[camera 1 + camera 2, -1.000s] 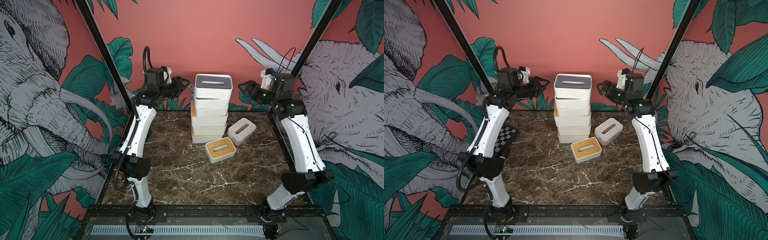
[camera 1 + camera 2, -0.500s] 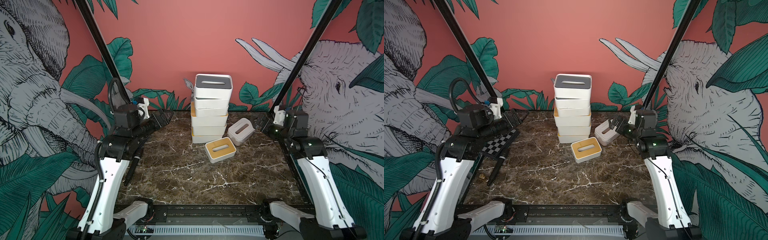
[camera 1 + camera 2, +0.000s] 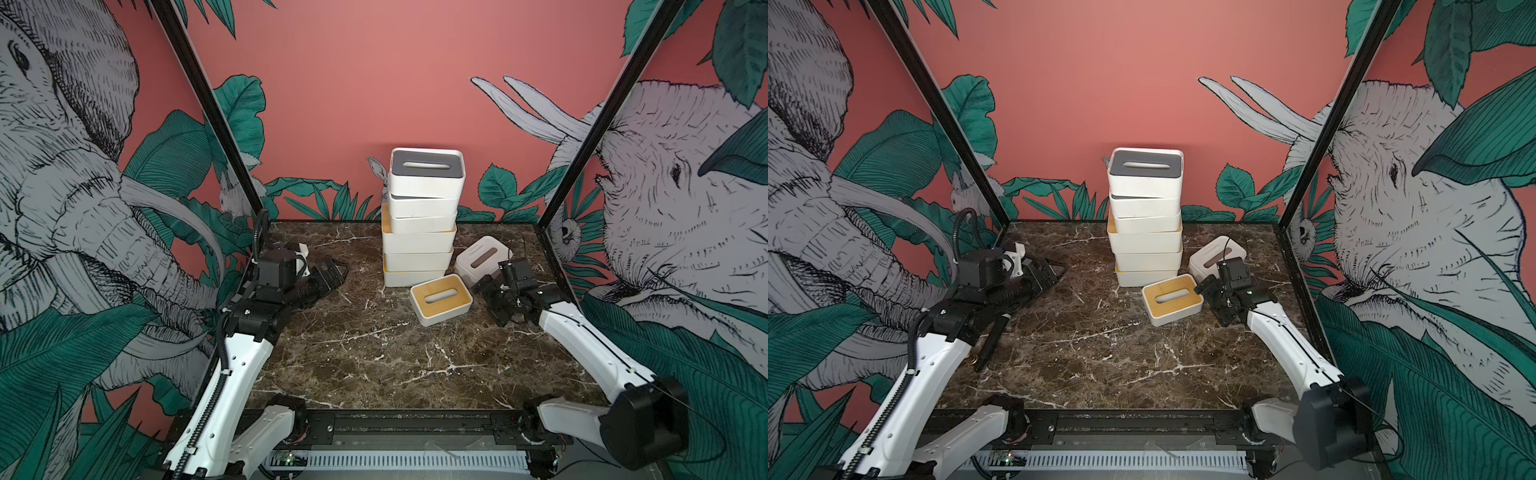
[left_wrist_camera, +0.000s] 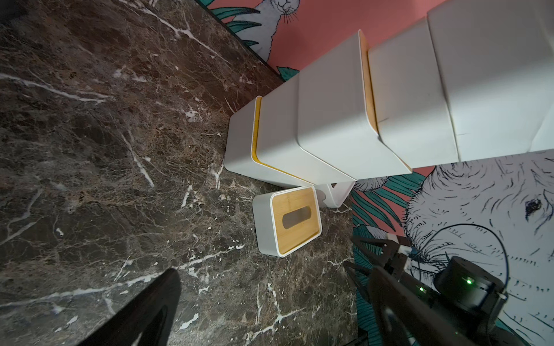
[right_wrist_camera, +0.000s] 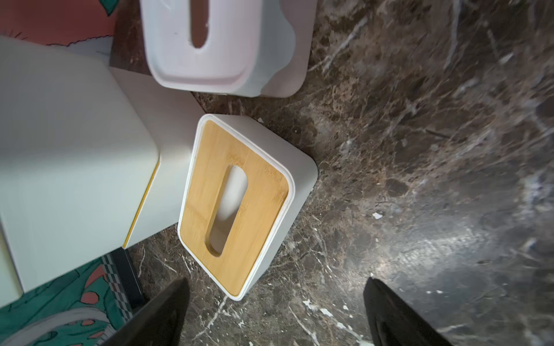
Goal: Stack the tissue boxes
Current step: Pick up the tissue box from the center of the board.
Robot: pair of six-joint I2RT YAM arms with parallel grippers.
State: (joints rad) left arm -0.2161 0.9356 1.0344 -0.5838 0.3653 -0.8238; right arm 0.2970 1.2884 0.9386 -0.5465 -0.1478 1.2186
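Nr stack (image 3: 419,245) front edge: bamboo box (image 3: 441,298)

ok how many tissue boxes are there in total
8. Six make up the stack at the back of the table. A bamboo-lidded box lies loose just in front of it. A pale-lidded box sits to the stack's right. Any behind the stack would be hidden.

No writing, label, brand, number or sign can be read. The tissue boxes (image 3: 417,243) show plain white sides and unmarked lids. The walls (image 3: 665,187) carry only drawn animals and leaves.
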